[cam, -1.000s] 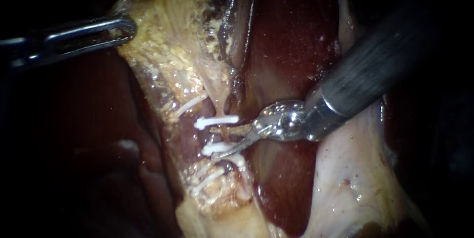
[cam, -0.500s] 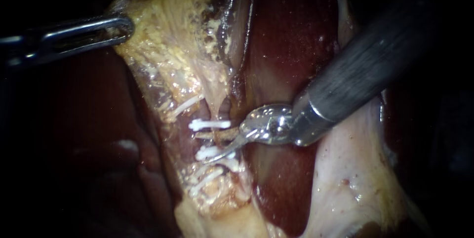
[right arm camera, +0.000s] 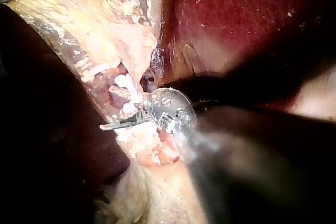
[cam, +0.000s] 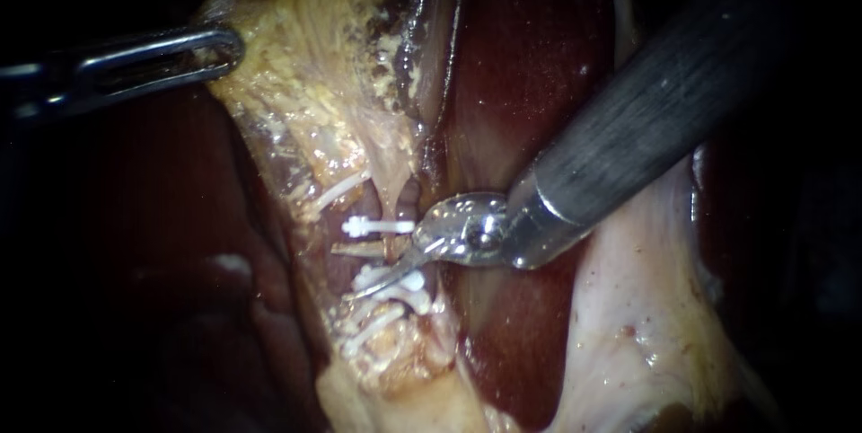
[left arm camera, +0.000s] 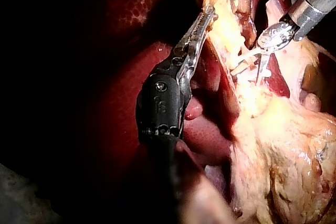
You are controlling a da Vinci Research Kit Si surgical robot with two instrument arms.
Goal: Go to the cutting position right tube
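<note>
The right tube (cam: 400,199) runs down the pale tissue, crossed by an upper white clip (cam: 377,226) and a lower white clip (cam: 401,282). My right instrument (cam: 342,272) comes in from the upper right. Its two thin blades are open and straddle the tube between those two clips. The right wrist view shows the same blades (right arm camera: 116,124) in among the clips (right arm camera: 126,82). At the upper left, my left instrument (cam: 218,45) is shut on the edge of the yellow tissue (cam: 305,65) and holds it taut. Its jaws (left arm camera: 201,22) also show in the left wrist view.
Two more white clips (cam: 370,330) (cam: 341,189) lie on a strand just left of the right tube. Dark red liver (cam: 530,83) lies behind the right instrument's shaft. Pale glistening tissue (cam: 628,307) fills the lower right.
My right instrument has slid left, and its open blades, which were reaching the tube from its right, now lie across it between the two clips. The left instrument has held still.
</note>
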